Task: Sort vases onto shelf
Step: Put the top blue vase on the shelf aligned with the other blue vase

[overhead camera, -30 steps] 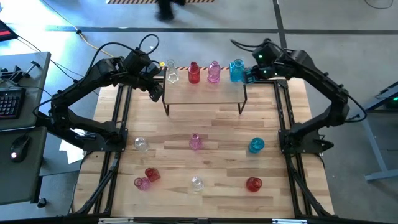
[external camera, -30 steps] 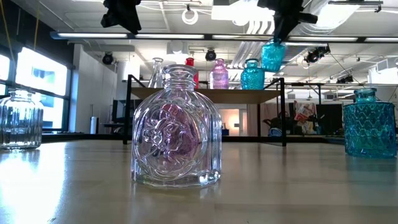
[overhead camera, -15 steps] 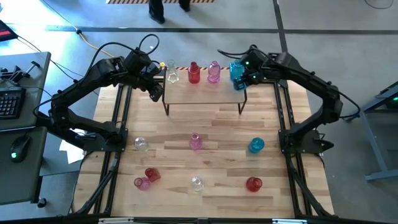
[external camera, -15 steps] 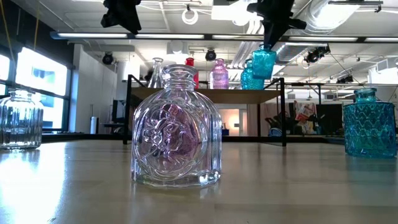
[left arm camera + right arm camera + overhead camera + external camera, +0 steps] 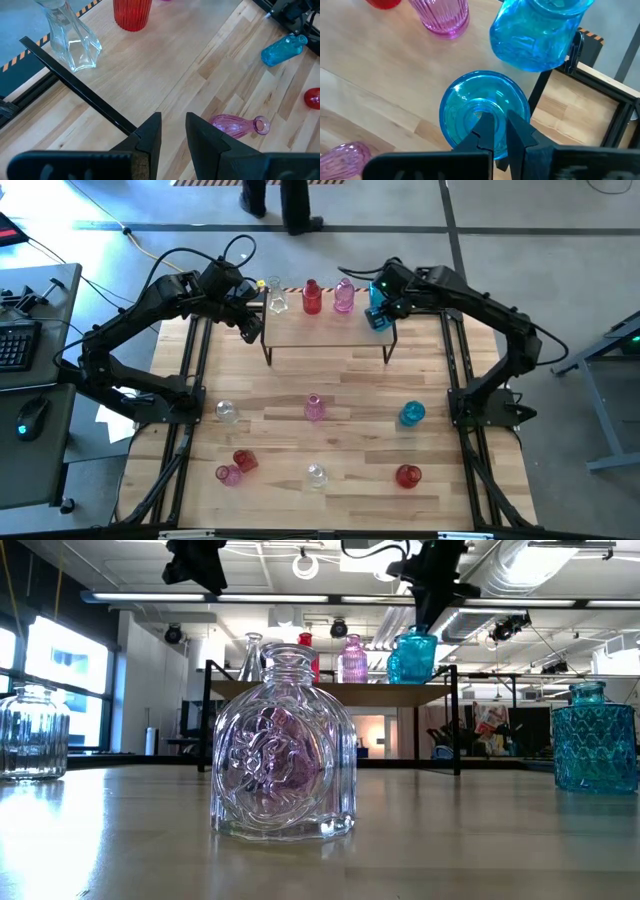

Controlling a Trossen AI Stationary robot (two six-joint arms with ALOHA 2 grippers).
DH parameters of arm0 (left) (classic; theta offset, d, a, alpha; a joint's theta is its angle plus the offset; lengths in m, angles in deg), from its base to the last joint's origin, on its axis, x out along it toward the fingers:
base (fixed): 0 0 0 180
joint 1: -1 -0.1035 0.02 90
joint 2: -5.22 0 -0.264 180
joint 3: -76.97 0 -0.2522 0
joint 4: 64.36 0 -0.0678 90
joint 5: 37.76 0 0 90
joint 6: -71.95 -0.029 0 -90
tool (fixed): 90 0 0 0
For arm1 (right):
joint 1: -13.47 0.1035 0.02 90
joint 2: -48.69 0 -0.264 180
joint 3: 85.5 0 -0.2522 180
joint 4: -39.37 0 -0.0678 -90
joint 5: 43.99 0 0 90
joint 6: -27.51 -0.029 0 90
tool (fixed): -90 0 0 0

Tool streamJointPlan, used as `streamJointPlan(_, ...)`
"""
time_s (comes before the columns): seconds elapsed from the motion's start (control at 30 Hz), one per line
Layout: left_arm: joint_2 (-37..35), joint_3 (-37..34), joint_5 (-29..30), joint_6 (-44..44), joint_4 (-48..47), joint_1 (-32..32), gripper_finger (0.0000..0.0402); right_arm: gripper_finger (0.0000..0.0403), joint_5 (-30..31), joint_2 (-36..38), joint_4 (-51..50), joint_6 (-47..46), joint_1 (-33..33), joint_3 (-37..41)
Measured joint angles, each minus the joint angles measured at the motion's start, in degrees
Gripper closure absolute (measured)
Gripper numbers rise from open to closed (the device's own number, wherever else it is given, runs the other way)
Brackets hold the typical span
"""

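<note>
Right arm is stretched in from three o'clock, elbow bent, wrist tipped down over the shelf near its one o'clock corner. The right gripper points down at a slant into the mouth of a blue vase, fingers pinched tight on its rim, one inside and one outside. That vase hangs at the shelf's right end, just in front of a second blue vase already standing there; whether its base touches the board is hard to judge from the low view.

Left arm reaches in from nine o'clock and holds at the shelf's left end. The left gripper shows a narrow gap between its fingers, nothing in them.

Also on the shelf: clear vase, red vase, pink vase. From overhead the right wrist covers most of the gripped vase.
</note>
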Motion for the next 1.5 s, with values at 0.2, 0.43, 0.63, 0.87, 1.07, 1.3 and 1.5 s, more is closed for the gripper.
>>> streamJointPlan(0.2, 0.0, 0.0, 0.0, 0.0, 0.0, 0.0, 0.0321, 0.0403, 0.2, -0.2, 0.2, 0.0, -0.4, 0.0)
streamJointPlan(0.43, 0.0, 0.0, 0.0, 0.0, 0.0, 0.0, 0.0321, 0.0403, 0.2, -0.3, 1.2, 0.7, -0.9, 0.5)
streamJointPlan(0.63, 0.0, 0.0, 0.0, 0.0, 0.0, 0.0, 0.0321, 0.0403, 0.1, -0.9, 2.2, 1.5, -0.9, 0.5)
streamJointPlan(0.87, 0.0, 0.0, 0.0, 0.0, 0.0, 0.0, 0.0321, 0.0403, 0.1, -1.0, 2.1, 1.5, -1.0, 0.5)
streamJointPlan(1.07, 0.0, 0.0, 0.0, 0.0, 0.0, 0.0, 0.0321, 0.0402, 0.4, -1.5, 1.8, 2.9, -1.3, 0.6)
streamJointPlan(1.3, 0.0, 0.0, 0.0, 0.0, 0.0, 0.0, 0.0321, 0.0402, 1.1, -2.2, 2.2, 3.7, -1.3, 0.6)
streamJointPlan(1.5, 0.0, 0.0, 0.0, 0.0, 0.0, 0.0, 0.0321, 0.0402, 0.9, -2.2, 2.1, 3.7, -1.3, 0.6)
